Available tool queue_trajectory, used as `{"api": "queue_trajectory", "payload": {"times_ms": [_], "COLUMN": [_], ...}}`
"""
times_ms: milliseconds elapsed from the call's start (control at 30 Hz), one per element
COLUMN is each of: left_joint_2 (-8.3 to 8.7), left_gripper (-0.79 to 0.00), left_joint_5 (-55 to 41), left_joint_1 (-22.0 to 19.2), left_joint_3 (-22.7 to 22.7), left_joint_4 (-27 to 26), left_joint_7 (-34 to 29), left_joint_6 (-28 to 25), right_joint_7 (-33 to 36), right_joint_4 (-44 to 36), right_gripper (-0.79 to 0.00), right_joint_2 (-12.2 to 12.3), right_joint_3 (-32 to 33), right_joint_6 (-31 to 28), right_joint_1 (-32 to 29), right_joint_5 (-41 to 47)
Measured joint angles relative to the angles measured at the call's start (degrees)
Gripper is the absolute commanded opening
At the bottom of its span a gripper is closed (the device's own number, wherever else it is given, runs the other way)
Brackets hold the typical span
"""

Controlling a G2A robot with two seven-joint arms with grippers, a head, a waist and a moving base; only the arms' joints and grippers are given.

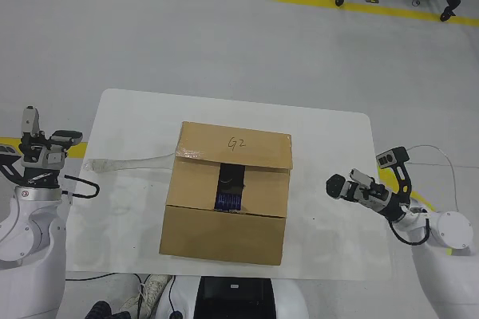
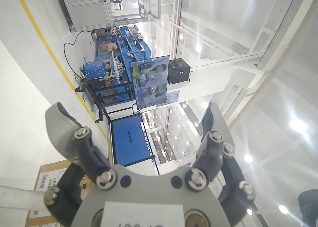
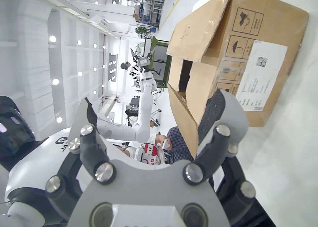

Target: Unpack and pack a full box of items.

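1. The cardboard box [image 1: 227, 207] stands in the middle of the white worktop [image 1: 335, 143], between the two arms. I think it is put there so that both arms can reach its top equally.
2. Its top flaps [image 1: 235, 143] are folded down but not sealed. There is a gap between them, and through it a dark blue item [image 1: 230, 191] shows inside. So the box seems to be packed, and in my judgement the unpacking is not yet begun.
3. A pale thin strip [image 1: 124, 163] lies on the worktop just beside the box, on the robot's left side (perhaps removed tape, I cannot tell).
4. The left gripper [image 2: 134, 111] is at the left edge of the worktop, well apart from the box, and it points upward, away from the worktop. Its fingers [image 2: 64, 123] are spread wide and hold nothing. This looks like a waiting pose that keeps the arm away from the flaps.
5. The right gripper [image 3: 154, 101] is low at the right side of the worktop. It points sideways at the side of the box, near it but not touching. Its fingers [image 3: 213, 111] are also wide apart and empty — ready, it seems, to take the edge of a flap.
6. Of the two arms, the right one is better posed to begin, because it already faces the box.
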Motion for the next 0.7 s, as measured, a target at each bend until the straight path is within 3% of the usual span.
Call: {"api": "queue_trajectory", "payload": {"times_ms": [700], "left_joint_2": [0.00], "left_gripper": [0.000], "left_joint_5": [0.00], "left_joint_1": [0.00], "left_joint_3": [0.00], "left_joint_4": [0.00], "left_joint_7": [0.00], "left_joint_6": [0.00], "right_joint_7": [-0.10], "right_joint_4": [0.29], "right_gripper": [0.000], "right_joint_2": [-0.02], "right_joint_3": [0.00], "right_joint_6": [0.08], "right_joint_1": [0.14], "right_joint_5": [0.38]}}
